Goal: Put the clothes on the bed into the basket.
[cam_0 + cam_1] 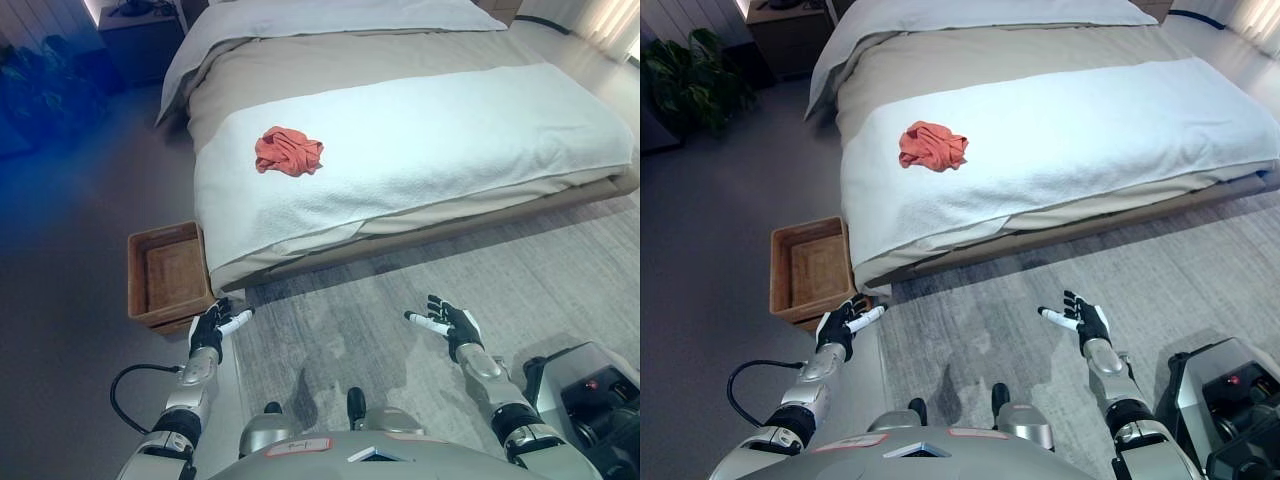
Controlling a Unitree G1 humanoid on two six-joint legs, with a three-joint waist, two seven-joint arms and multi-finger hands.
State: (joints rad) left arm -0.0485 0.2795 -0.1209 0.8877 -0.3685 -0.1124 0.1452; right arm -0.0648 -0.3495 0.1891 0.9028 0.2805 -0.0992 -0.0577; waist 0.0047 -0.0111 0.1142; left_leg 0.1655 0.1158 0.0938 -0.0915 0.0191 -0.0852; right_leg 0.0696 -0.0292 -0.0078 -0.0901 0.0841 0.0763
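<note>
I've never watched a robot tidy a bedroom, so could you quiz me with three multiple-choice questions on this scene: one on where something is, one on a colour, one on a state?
1. Where does the brown woven basket stand?
A. on the bed
B. on the floor by the bed's corner
C. in the robot's arms

2. What colour is the crumpled cloth bundle on the white bed blanket?
A. coral red
B. blue
C. black

3. What are the robot's left hand and right hand doing?
A. both clutching cloth
B. one gripping the basket
C. both open, holding nothing

Answers: 1 B, it sits on grey floor beside the bed. 2 A, the bundle is coral red. 3 C, the fingers are spread above the floor.
</note>
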